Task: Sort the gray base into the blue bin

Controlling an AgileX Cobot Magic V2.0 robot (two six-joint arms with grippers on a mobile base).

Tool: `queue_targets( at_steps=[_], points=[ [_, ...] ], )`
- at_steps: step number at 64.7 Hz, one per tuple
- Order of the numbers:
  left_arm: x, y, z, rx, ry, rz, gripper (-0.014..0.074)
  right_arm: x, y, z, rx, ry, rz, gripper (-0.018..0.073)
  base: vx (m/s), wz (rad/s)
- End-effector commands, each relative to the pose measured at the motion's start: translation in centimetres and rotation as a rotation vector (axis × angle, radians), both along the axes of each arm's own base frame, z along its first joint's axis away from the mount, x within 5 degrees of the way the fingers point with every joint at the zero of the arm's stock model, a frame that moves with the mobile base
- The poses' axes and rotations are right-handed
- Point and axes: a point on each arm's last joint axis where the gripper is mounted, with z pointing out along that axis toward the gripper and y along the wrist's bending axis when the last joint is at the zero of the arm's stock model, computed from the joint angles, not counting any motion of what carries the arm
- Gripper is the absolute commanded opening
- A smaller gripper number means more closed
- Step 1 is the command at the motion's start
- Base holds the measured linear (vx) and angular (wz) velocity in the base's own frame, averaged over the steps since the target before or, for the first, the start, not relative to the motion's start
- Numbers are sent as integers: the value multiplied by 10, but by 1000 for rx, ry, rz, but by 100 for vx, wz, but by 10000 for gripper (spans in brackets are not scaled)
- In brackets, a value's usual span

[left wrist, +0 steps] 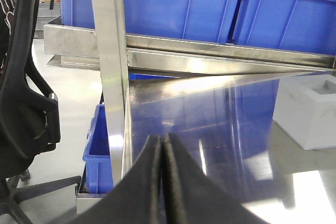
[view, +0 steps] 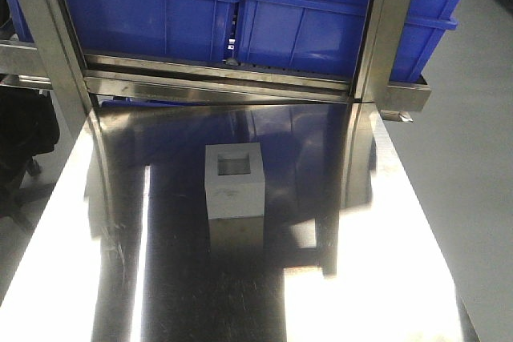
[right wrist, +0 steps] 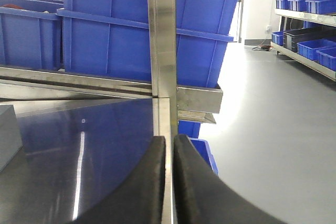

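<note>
The gray base (view: 235,186) stands alone on the middle of the shiny steel table (view: 385,278), its square recess facing up. Behind it, on a raised steel shelf, sit large blue bins side by side: one (view: 148,18) holding red cloth, another (view: 309,26) to its right. My left gripper (left wrist: 164,142) is shut with nothing in it, near the table's left edge; the gray base (left wrist: 310,111) lies off to its right. My right gripper (right wrist: 169,141) is shut and empty over the table's right edge, with a corner of the gray base (right wrist: 8,135) at its far left.
Upright steel posts (view: 48,46) (view: 385,30) frame the shelf in front of the bins. A black office chair (left wrist: 26,103) stands left of the table, and a small blue bin (left wrist: 97,150) sits low beside it. Racks of blue bins (right wrist: 310,14) line the far right wall.
</note>
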Motion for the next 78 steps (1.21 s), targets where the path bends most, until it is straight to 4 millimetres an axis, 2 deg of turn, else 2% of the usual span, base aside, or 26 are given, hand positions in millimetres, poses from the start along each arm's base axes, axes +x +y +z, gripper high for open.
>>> queue_targets(
  at_steps=[1,27,34,43,51,59,66,78],
  points=[
    [0,0,3,-5,-73,5,-6,-1,0,7,-10,-83,-3,-4,0,0],
    [0,0,3,-5,-75,6,-6,-1,0,7,-10,-83,-3,-4,0,0],
    [0,1,9,-7,-121,9,-6,-1,0,7,-10,-83,-3,-4,0,0],
    [-3,2,30,-67,-305,17,-6,-1,0,7,-10,-83,-3,-4,0,0],
    [-7,2,62,-129,-405,11,-6,-1,0,7,-10,-83,-3,-4,0,0],
    [1,1,93,-102,-289,9,-6,-1,0,7,-10,-83,-3,-4,0,0],
    [21,0,118,-24,-112,4,-6,-1,0,7,-10,-83,-3,-4,0,0],
    [61,-3,135,58,103,-15,-6,-1,0,7,-10,-83,-3,-4,0,0]
  ],
)
